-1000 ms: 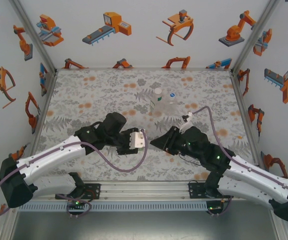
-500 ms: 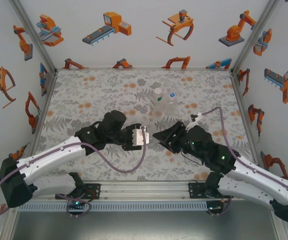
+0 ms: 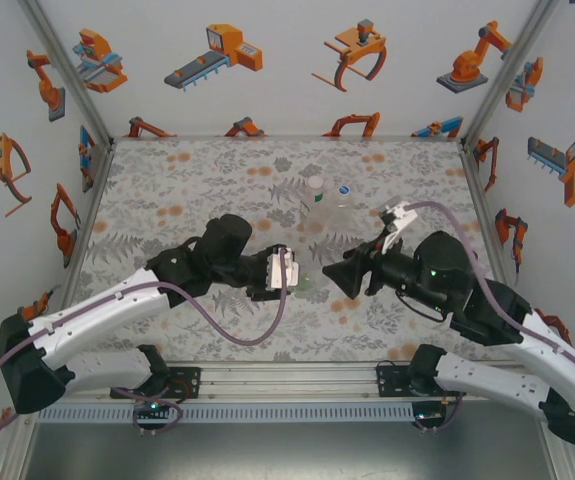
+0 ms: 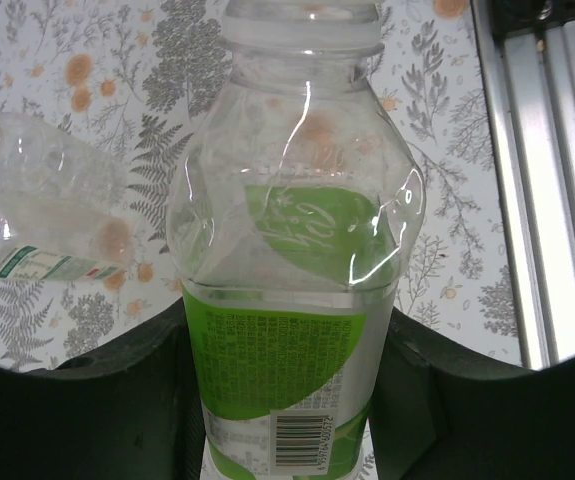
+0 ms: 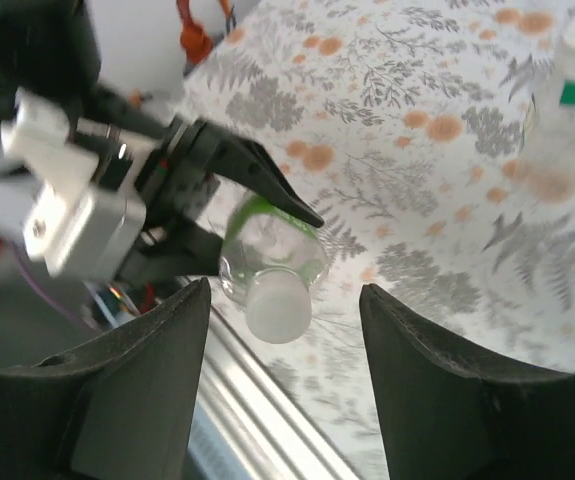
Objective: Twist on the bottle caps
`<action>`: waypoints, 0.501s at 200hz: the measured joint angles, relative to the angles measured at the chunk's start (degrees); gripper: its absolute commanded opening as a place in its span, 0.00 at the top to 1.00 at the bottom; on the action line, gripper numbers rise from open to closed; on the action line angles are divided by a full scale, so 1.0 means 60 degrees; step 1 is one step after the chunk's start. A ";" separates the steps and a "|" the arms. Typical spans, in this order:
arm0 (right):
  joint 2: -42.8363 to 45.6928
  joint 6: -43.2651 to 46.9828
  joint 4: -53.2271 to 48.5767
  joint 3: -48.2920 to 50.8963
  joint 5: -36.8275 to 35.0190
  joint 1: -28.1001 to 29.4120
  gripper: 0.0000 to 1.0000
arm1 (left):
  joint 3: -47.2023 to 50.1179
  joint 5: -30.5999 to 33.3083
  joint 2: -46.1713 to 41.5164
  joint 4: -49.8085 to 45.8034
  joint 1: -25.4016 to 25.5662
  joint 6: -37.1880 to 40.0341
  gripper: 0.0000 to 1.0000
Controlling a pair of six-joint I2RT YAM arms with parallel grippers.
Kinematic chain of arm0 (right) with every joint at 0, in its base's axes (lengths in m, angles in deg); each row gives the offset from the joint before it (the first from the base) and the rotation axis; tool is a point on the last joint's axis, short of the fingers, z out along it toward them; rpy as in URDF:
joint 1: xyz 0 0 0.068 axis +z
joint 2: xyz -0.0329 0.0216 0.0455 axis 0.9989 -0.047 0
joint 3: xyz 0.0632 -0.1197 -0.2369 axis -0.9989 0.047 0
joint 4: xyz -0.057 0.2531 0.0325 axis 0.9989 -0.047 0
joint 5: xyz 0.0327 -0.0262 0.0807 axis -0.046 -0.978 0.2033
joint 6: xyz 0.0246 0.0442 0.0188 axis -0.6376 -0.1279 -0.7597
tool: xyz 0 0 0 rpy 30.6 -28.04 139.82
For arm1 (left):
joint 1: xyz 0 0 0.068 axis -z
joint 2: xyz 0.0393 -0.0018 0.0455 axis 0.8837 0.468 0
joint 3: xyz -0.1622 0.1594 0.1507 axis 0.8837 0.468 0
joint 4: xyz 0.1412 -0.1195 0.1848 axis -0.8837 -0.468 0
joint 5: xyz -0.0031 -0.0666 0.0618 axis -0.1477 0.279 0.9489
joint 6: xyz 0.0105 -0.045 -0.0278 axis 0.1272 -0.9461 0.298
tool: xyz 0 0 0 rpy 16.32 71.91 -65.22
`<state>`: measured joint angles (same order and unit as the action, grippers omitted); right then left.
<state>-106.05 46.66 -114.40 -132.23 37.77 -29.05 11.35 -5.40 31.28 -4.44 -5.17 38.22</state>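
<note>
left claw (image 3: 289, 272): clamped on green-labelled clear plastic bottle (image 4: 297, 250) | right claw (image 3: 335, 275): parted, facing small round white plastic cap (image 5: 277, 308) | handling: likely light, crushable, slick; pinch cap's rim

left arm (image 3: 97, 318): white shell links, bulky black joints, purple cable hanging in a loose loop | left wrist: white camera block (image 3: 280, 270) | right arm (image 3: 512, 350): white links, black joints, small green light (image 3: 434, 268), purple cable, white plug (image 3: 399, 216) | left gripper (image 3: 300, 274), right gripper (image 3: 329, 272): matte black, broad curved fingers
</note>
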 measured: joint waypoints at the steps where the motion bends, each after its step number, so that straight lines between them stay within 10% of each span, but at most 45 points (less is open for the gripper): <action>1: -0.0036 0.0240 -0.0022 -0.0029 0.0109 0.0000 0.44 | -0.0015 -0.0011 0.0004 -0.0004 0.0000 -0.0011 1.00; 47: -0.1169 0.5876 -0.1096 -0.0357 0.3020 0.0000 0.44 | -0.0572 -0.0892 0.0251 -0.1151 0.0007 -0.0361 1.00; 100: -0.1668 0.8040 -0.1395 -0.0386 0.4233 0.0000 0.51 | -0.0572 -0.1443 0.0251 -0.1843 0.0007 -0.0506 1.00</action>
<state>-116.07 94.90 -122.77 -134.54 63.17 -29.05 7.92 -14.06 32.79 -15.50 -5.13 35.18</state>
